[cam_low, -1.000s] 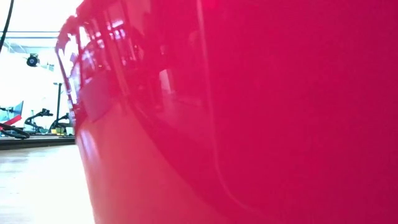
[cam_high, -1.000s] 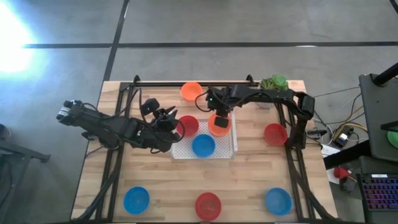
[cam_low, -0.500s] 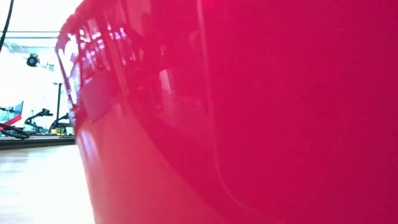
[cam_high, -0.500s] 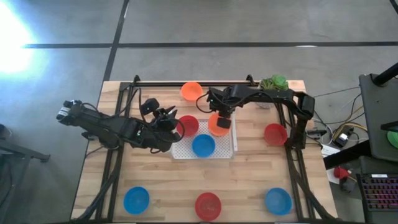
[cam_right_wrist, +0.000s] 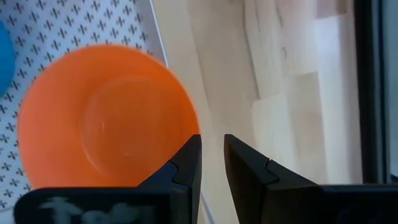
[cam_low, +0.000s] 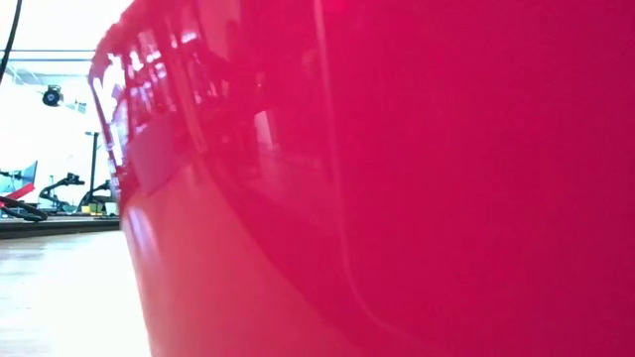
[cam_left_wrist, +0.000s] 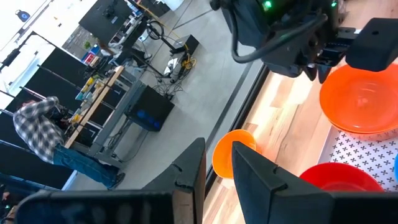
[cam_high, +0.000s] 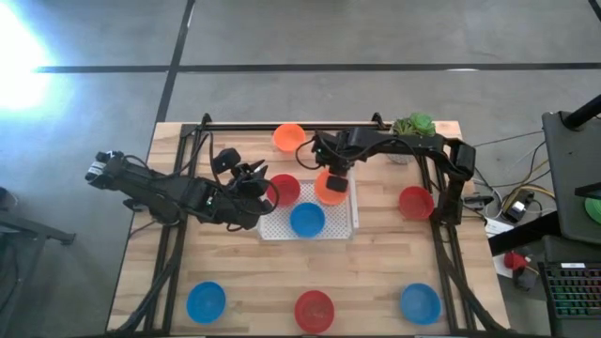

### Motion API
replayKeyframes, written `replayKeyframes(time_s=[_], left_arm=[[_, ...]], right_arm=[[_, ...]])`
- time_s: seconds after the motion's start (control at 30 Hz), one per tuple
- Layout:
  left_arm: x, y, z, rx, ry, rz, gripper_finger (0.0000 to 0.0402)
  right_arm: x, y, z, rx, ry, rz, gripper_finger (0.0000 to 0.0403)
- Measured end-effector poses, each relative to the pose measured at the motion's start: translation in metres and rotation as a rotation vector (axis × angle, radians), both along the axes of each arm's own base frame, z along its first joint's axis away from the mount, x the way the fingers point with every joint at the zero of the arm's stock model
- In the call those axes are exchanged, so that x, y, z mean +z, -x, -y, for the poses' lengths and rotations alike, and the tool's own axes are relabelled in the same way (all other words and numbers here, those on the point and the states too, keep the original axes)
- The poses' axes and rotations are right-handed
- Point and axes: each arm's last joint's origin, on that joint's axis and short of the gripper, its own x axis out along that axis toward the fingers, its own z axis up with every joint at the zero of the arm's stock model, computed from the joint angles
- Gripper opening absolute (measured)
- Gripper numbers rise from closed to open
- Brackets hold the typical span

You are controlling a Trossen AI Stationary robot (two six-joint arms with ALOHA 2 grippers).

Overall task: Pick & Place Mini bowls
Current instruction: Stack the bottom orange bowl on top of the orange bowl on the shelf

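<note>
A white perforated tray (cam_high: 349,223) lies mid-table with three mini bowls on it: red (cam_high: 283,189), blue (cam_high: 307,220) and orange (cam_high: 328,191). My right gripper (cam_high: 336,180) hovers at the orange bowl's (cam_right_wrist: 106,118) right rim. Its fingers stand just outside the bowl with only a narrow slit between them (cam_right_wrist: 212,140). My left gripper (cam_high: 258,178) waits partly open by the tray's left edge. Loose on the table are another orange bowl (cam_high: 288,138), a red one (cam_high: 415,202), and blue (cam_high: 206,302), red (cam_high: 314,310) and blue (cam_high: 420,303) bowls. My right gripper comes from above, and one fingertip (cam_right_wrist: 194,146) stands right at the orange bowl's rim (cam_right_wrist: 186,112). I cannot tell whether it touches. No part of the bowl is between the fingers. The bowl rests on the tray's far right corner.
A green plant in a white pot (cam_high: 413,124) stands at the far right corner. The near red bowl's wall (cam_low: 397,178) fills the low view. A person in a plaid shirt (cam_left_wrist: 37,124) shows in the room beyond. Bare wood lies between the tray and the near row.
My right gripper has barely moved and is still at the rim of the orange bowl. The bowl has stayed on the tray.
</note>
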Motion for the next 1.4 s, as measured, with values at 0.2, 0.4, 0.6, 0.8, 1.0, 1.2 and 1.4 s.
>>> replayKeyframes(time_s=[0.2, 0.4, 0.6, 0.8, 1.0, 1.2, 1.4], left_arm=[[0.0, 0.0, 0.0, 0.0, 0.0, 0.0, 0.0078], [0.0, 0.0, 0.0, 0.0, 0.0, 0.0, 0.0078], [0.0, 0.0, 0.0, 0.0, 0.0, 0.0, 0.0078], [0.0, 0.0, 0.0, 0.0, 0.0, 0.001, 0.0078], [0.0, 0.0, 0.0, 0.001, 0.001, 0.003, 0.0078], [0.0, 0.0, 0.0, 0.008, 0.015, 0.023, 0.0078], [0.003, 0.005, -0.002, 0.017, 0.03, 0.042, 0.0078]], right_arm=[[0.0, 0.001, 0.004, -0.023, 0.065, -0.013, 0.0066], [-0.014, 0.003, 0.005, -0.037, 0.06, -0.02, 0.0066], [-0.024, 0.004, 0.004, -0.029, 0.064, -0.016, 0.0066], [-0.014, 0.001, 0.005, -0.033, 0.07, 0.008, 0.0066], [0.002, -0.005, 0.006, -0.033, 0.085, 0.055, 0.0066], [0.021, -0.004, 0.006, -0.027, 0.102, 0.103, 0.0066], [0.048, 0.009, 0.0, -0.026, 0.123, 0.167, 0.0066]])
